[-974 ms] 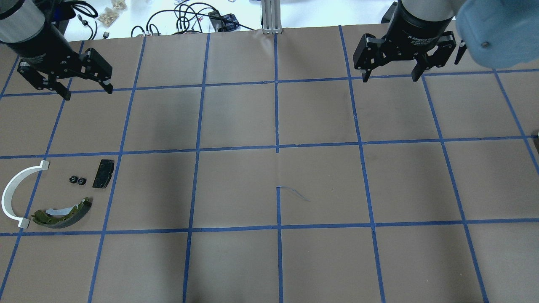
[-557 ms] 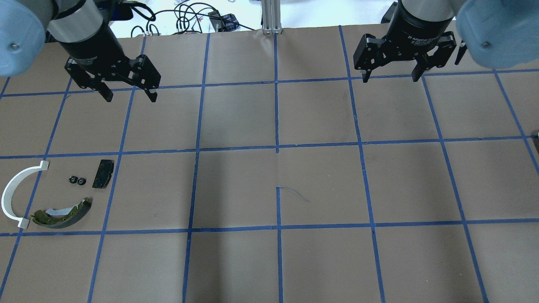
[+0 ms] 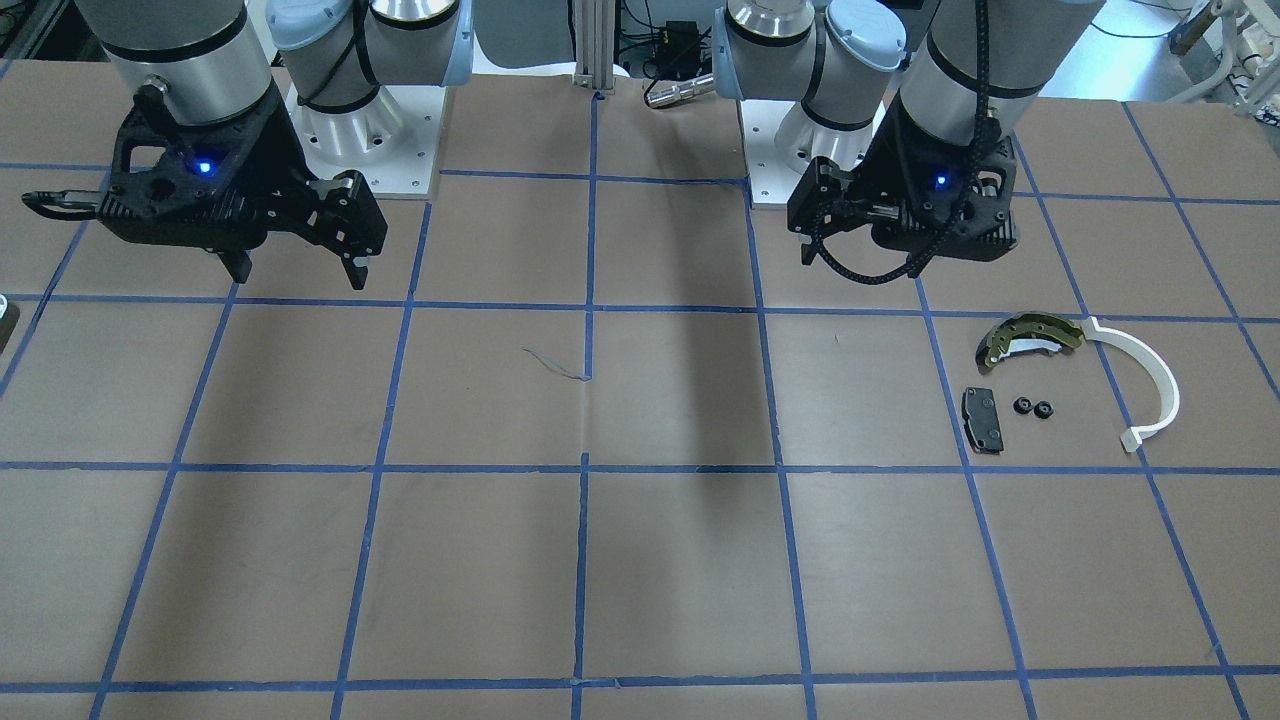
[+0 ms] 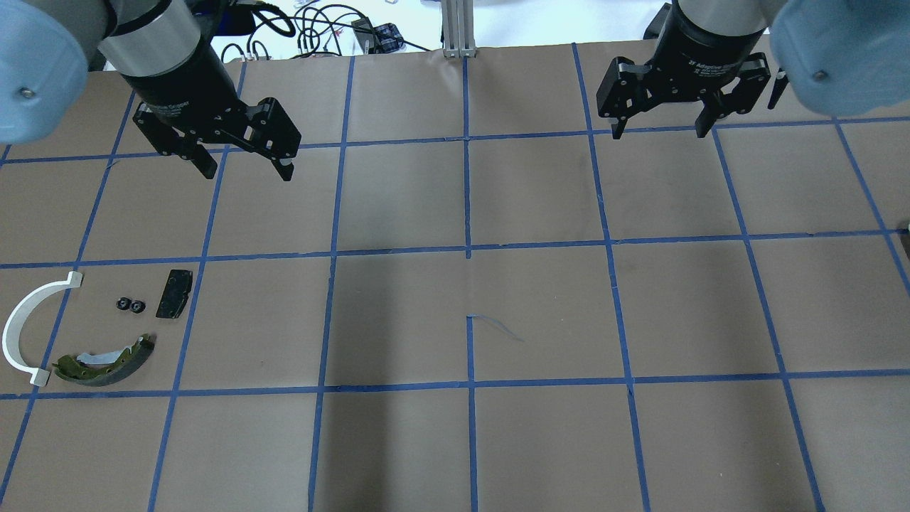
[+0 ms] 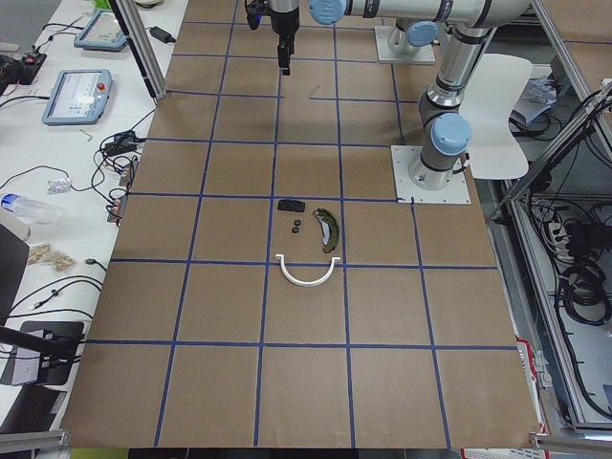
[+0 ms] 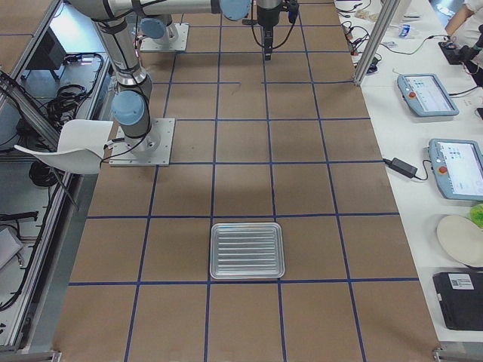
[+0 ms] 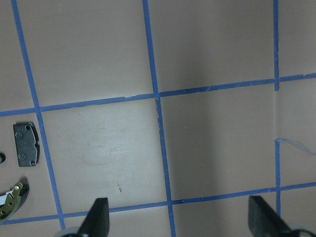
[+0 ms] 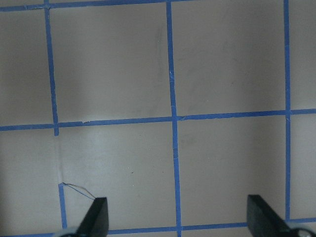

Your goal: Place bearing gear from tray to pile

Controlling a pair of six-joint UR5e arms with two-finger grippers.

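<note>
Left pincer (image 4: 248,174) and right pincer (image 4: 659,132) hang spread apart, empty. The ribbed silver metal tray (image 6: 247,250) looks bare; best lift high, clear of the small black bearing gears (image 4: 130,305).

Blue tape (image 4: 467,192) grids the brown table (image 4: 540,192); white arc (image 4: 9,334), olive-gold brake shoe (image 4: 106,366), dark grey pad (image 4: 174,294), ribbed silver tray (image 6: 247,250).
</note>
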